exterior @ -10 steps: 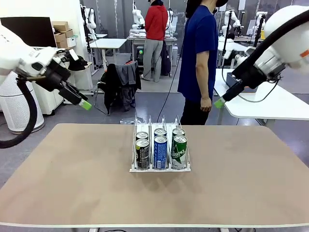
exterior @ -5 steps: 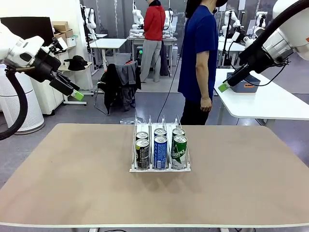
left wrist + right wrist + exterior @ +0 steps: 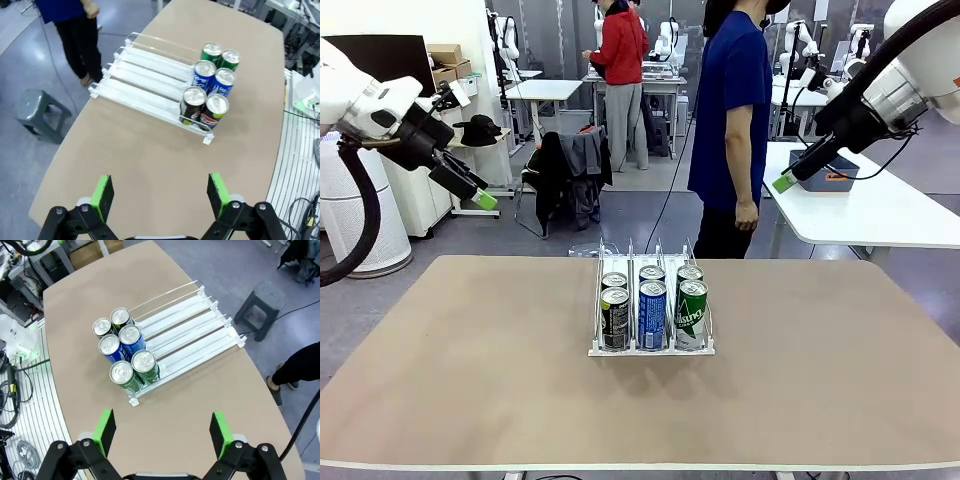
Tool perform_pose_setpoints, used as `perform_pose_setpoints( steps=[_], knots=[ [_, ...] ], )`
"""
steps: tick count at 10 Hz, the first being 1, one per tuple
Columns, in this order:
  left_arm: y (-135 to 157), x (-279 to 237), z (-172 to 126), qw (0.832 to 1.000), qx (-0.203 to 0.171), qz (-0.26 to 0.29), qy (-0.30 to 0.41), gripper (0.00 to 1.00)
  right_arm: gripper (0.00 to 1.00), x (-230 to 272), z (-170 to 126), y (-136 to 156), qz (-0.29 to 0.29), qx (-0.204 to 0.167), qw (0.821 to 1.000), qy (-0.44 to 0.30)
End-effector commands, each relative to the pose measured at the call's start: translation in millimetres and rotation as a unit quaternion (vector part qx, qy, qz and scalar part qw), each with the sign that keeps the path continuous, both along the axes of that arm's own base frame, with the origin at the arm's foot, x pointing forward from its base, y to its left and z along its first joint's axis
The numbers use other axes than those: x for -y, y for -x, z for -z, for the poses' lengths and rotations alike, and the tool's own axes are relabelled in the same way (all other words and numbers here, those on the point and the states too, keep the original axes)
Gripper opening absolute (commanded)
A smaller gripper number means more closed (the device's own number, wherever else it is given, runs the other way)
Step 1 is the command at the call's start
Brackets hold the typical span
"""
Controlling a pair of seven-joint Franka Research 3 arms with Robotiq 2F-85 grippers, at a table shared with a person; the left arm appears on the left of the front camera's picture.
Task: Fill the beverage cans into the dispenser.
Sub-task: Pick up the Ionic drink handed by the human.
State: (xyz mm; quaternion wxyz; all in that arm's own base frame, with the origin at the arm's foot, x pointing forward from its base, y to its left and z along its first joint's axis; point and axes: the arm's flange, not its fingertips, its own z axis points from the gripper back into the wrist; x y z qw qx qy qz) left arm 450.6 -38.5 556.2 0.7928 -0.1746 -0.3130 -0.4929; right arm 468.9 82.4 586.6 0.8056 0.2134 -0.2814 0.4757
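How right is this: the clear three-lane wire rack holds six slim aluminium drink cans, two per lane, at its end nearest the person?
One thing is wrong: the front view shows the six slim aluminium drink cans at the end of the clear three-lane wire rack farthest from the person.

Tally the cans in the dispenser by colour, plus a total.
Black-and-yellow cans: 2
Blue-and-white cans: 2
Green cans: 2
Total: 6, all at one end of the dispenser
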Motion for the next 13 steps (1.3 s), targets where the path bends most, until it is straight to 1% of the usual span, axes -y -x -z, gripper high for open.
perform_pose_setpoints(
  steps=[1,2,4,7,8,10,12,13],
  knots=[
    [-2,6,-36,0.998,0.007,-0.047,-0.038,1.0,1.0,-3,-28,0,0.02,0.015,0.999,0.025],
    [-1,8,-49,0.997,0.022,-0.065,-0.04,1.0,1.0,-5,-40,-8,0.02,0.017,0.999,0.033],
    [4,7,-79,0.995,0.056,-0.067,-0.047,1.0,1.0,-9,-68,-12,0.028,0.035,0.998,0.039],
    [23,7,-128,0.988,0.108,-0.094,-0.063,1.0,1.0,-13,-106,3,0.044,0.057,0.997,0.033],
    [28,7,-141,0.987,0.116,-0.092,-0.064,1.0,1.0,-15,-117,10,0.057,0.066,0.996,0.033],
    [37,15,-158,0.984,0.131,-0.105,-0.063,1.0,1.0,-18,-140,17,0.076,0.073,0.994,0.031],
    [45,19,-161,0.985,0.141,-0.089,-0.046,1.0,1.0,-21,-156,26,0.088,0.102,0.99,0.033],
    [40,11,-165,0.985,0.135,-0.092,-0.056,1.0,1.0,-19,-155,28,0.084,0.11,0.99,0.03]
  ],
)
